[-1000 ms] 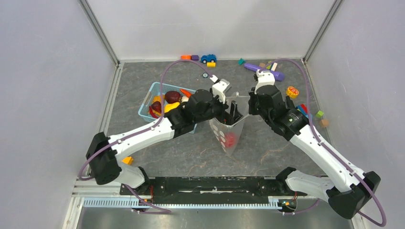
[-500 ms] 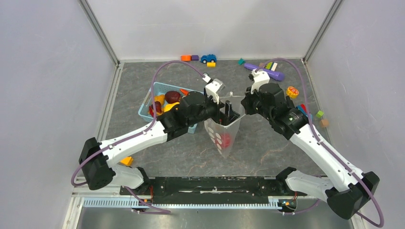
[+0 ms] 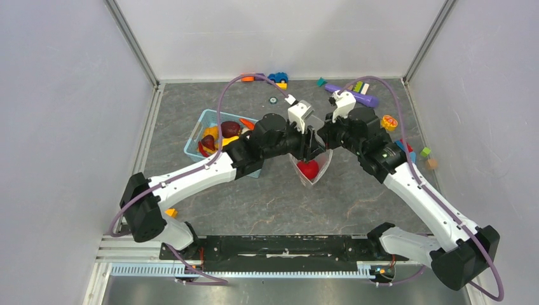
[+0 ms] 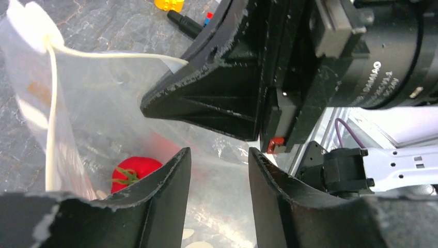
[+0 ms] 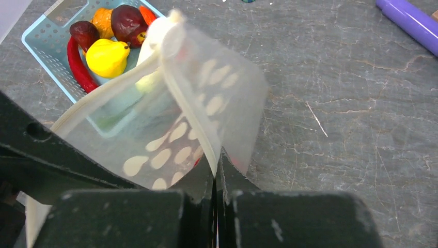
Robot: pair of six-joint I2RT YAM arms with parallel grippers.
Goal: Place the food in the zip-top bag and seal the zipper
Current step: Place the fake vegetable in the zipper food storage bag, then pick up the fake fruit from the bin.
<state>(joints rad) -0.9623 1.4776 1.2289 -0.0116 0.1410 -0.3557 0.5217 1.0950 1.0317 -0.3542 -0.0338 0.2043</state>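
The zip-top bag (image 3: 313, 173) hangs open between my two grippers, with the red tomato (image 3: 309, 169) at its bottom; the tomato also shows in the left wrist view (image 4: 135, 173). My right gripper (image 5: 217, 163) is shut on the bag's rim at the zipper (image 5: 193, 119). My left gripper (image 4: 218, 160) is open and empty, its fingers over the bag's mouth. The pale zipper strip (image 4: 51, 119) runs along the far rim. The yellow pear (image 5: 107, 57), a dark maroon piece (image 5: 126, 23) and other food lie in the basket.
The light-blue basket (image 3: 198, 127) stands left of the bag, under my left arm. A purple cylinder (image 3: 359, 96), coloured blocks (image 3: 424, 152) and a blue car (image 3: 277, 77) lie along the back and right edges.
My left gripper has moved right and a little back. The bag's mouth has shifted right with it, and the tomato now shows plainly from above.
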